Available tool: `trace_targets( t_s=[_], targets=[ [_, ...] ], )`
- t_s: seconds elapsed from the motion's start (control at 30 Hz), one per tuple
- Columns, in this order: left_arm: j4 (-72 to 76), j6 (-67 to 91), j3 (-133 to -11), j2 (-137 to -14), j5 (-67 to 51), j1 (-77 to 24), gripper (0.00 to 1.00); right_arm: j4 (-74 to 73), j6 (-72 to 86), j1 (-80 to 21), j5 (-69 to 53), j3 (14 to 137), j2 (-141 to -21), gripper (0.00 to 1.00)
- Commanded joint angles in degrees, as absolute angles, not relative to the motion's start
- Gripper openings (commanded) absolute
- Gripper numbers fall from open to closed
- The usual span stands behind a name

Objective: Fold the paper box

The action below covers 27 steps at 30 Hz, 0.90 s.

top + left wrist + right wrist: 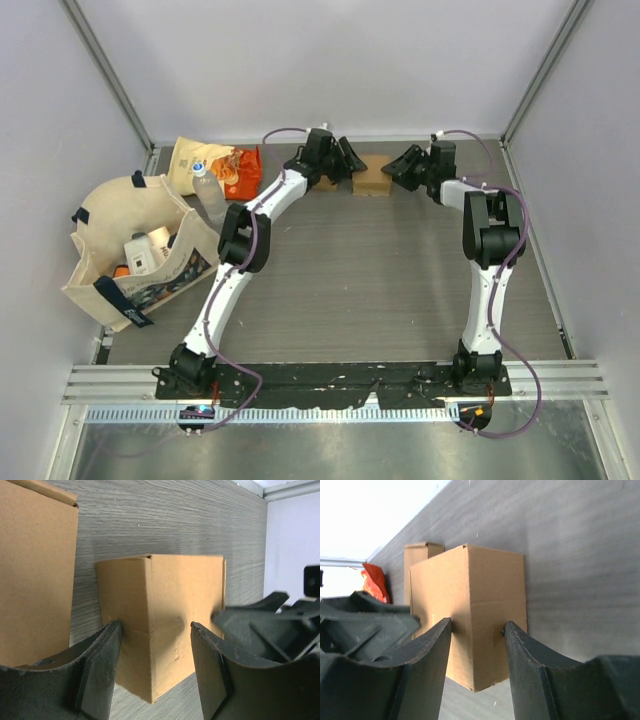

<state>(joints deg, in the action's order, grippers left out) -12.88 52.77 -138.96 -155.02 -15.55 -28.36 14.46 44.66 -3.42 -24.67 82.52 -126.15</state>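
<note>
**Top view.** Paper box (373, 178) stands on the table (380, 290) at its far edge, roughly centre. Left gripper (348, 160) is just beside the box's left side and right gripper (405, 165) just beside its right side, so the box lies between the two. Contact cannot be made out from up here.

**Left wrist view.** Box directly ahead of the fingers, one vertical corner edge facing the camera and lined up with the gap. Jaws parted, moderately wide. The box is broader than the gap, so it is not clamped across. One fingertip (112, 635) overlaps a box face; touching or just short, cannot tell. A second cardboard piece (35, 570) stands to the left, apart from the box. The right gripper shows beyond the box's right side.

**Right wrist view.** Box corner edge sits between the parted fingers, whose tips lie against or just short of its two faces. Nothing is enclosed. The second cardboard piece stands behind the box, with an orange snack bag (374, 580) beyond it.
</note>
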Motion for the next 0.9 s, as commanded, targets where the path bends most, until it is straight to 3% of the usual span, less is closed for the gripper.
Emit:
trace_targets(
  t_s=[0.0,0.13,0.23,0.4,0.53,0.7,0.87],
  targets=[
    [-13.0,52.66,-140.98,-154.87,-20.04,-30.94,0.62,12.59,38.07,-4.92,-28.4,91.92,-128.93,0.53],
    [-17.22,49.31,-139.93,-150.83,-18.02,-29.62,0.8,0.48,31.48,-3.69,-23.05,96.5,-126.92,0.64],
    [-22.29,47.03,-140.53,-146.88,-16.61,-27.69,0.88,-10.32,27.52,-3.52,-16.2,98.26,-122.01,0.69],
    [-33.38,42.1,-137.04,-132.94,-10.65,-25.93,0.9,-21.44,25.4,-4.21,4.11,92.83,-107.1,0.7],
    [-28.77,42.8,-119.05,-115.52,-13.7,-27.07,0.89,-24.69,23.12,-9.04,8.7,82.64,-94.6,0.7],
    [-23.39,39.21,-94.43,-96.01,-14.06,-33.04,0.89,-20.75,20.04,-19.76,5.71,62.61,-75.71,0.72],
    [-22.59,34.73,-77.8,-76.14,-17.84,-34.72,0.88,-18.72,20.04,-21.62,-1.39,50.47,-47.94,0.81]
  ],
)
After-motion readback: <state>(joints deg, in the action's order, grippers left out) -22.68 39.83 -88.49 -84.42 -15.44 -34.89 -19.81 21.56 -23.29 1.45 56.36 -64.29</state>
